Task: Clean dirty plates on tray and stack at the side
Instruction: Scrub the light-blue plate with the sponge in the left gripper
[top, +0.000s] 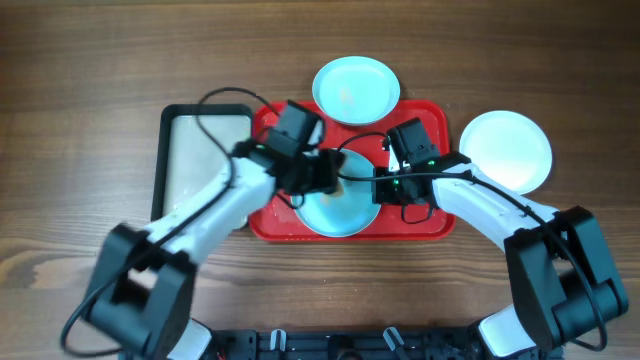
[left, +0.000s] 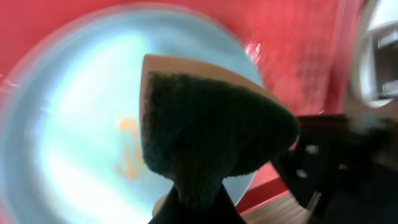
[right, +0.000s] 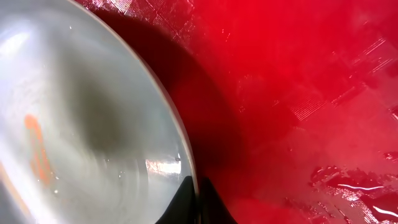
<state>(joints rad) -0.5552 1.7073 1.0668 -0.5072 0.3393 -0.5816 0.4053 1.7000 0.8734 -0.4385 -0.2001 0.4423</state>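
Observation:
A pale blue plate (top: 338, 208) lies on the red tray (top: 430, 225), with an orange smear (left: 127, 149) on its inside. My left gripper (top: 325, 175) is shut on a dark green sponge (left: 211, 124) and holds it on or just above this plate (left: 68, 124); I cannot tell which. My right gripper (top: 380, 186) is shut on the plate's right rim (right: 186, 155), one finger on each side (right: 196, 202). A second pale blue plate (top: 356, 90) sits at the tray's back edge. The white plate (top: 505, 150) lies on the table to the right of the tray.
A smaller black-rimmed tray (top: 205, 160) with a pale inside stands left of the red tray, under my left arm. The red tray's floor (right: 298, 93) looks wet and shiny. The wooden table (top: 80, 120) surrounds everything.

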